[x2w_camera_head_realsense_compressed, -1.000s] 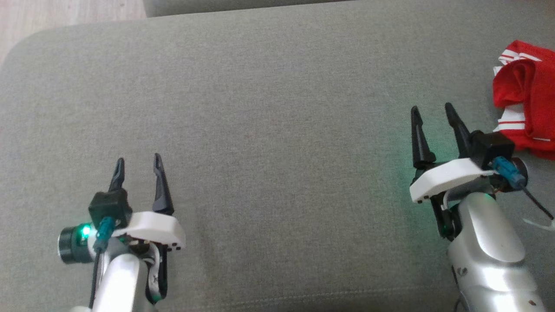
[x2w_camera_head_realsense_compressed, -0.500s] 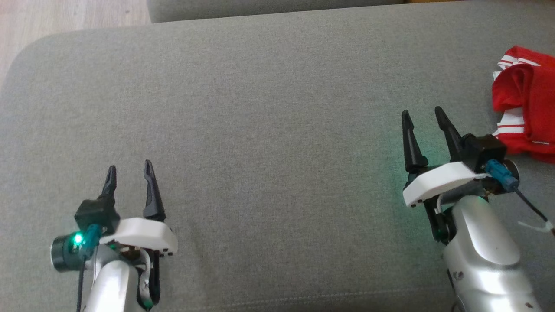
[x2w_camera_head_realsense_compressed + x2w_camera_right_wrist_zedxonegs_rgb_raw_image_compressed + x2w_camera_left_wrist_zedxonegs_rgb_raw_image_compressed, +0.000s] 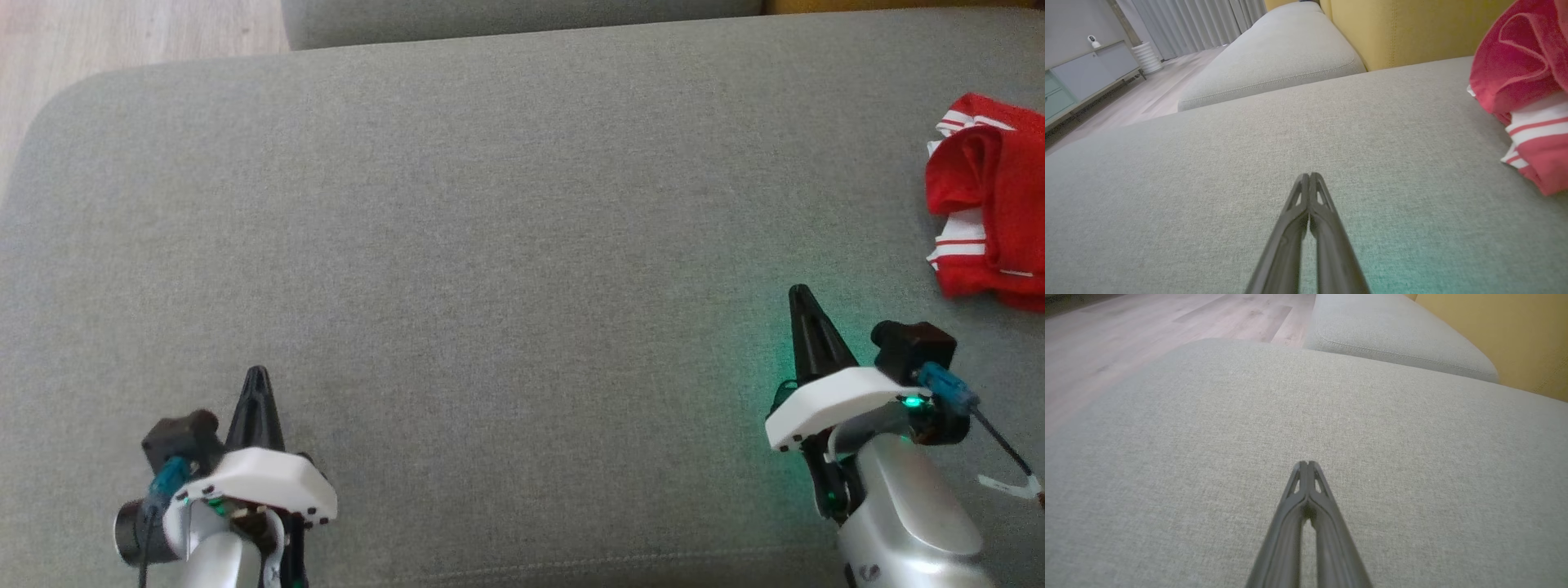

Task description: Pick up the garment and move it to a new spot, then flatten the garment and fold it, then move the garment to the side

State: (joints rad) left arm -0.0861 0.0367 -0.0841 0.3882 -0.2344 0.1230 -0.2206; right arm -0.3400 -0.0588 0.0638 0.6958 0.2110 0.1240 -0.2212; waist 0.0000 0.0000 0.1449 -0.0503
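Surface is a big grey seat cushion (image 3: 522, 245), coarse woven upholstery, rounded corner at far left, stitched seam along the near edge. The garment (image 3: 992, 216) sits on it at the far right, cut off by the edge of the head view: a bunched heap of red cloth in soft rolled folds, with white panels carrying thin red stripes poking out at the top and bottom. Lettering not visible. Left gripper (image 3: 257, 384): long dark tapered fingers pressed together into one spike, nothing between them, over bare cushion at lower left. The wrist view shows small triangular cut-outs near the tips. Right gripper (image 3: 802, 298): same, fingers fully together, empty, pointing at bare fabric, with the garment off to its right and clearly apart from it. Can't tell whether either tip touches the cushion. Both have white plastic shells, and there is a green glow on the fabric by the right one. Behind: a second grey cushion (image 3: 1274, 53), a mustard backrest (image 3: 1412, 28) and pale wood floor (image 3: 122, 33).
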